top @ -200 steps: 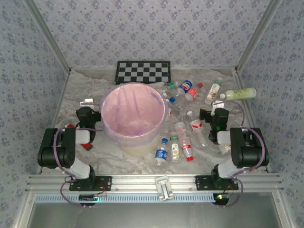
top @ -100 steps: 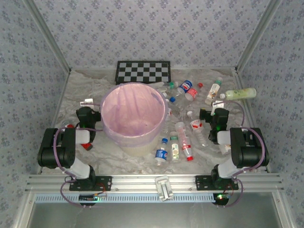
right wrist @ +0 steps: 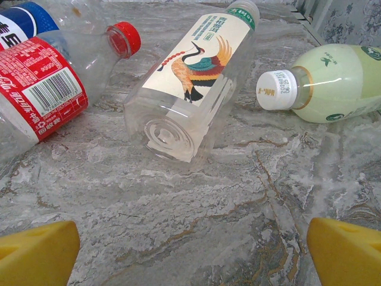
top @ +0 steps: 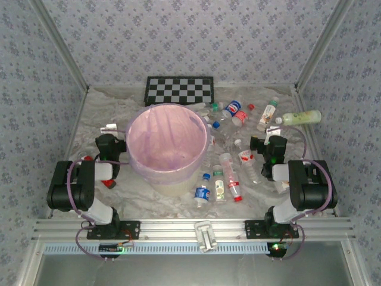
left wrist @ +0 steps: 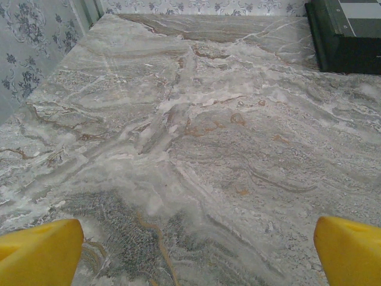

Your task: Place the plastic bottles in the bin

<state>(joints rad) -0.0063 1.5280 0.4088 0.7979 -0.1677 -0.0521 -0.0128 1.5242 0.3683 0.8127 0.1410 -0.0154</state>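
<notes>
While most of the plastic bottles (top: 203, 194) lie scattered right of ctr in the top view, several clear ones blend into the pale marble table (top: 101, 116), so the count is unsure. A couple at the bin's (top: 169, 187) right side are partly hidden by its rim.

In the right wrist view, the crane-label bottle (right wrist: 190, 89) at upper ctr is cut by the top edge. The red-label bottle (right wrist: 41, 89) is cut by the left edge, and the pale green bottle (right wrist: 333, 83) by the right edge.

The bin sits left of ctr w/ a pink bag liner (top: 166, 143) visible down to the btm.

Left gripper (left wrist: 193, 253): jaws spread wide, only marble between them, w/ just the yellow tips showing at the lower corners. Right gripper (right wrist: 190, 253): same, tips apart, short of the bottles.

The checkerboard (left wrist: 345, 36) is cut off at upper right of the left wrist view.
</notes>
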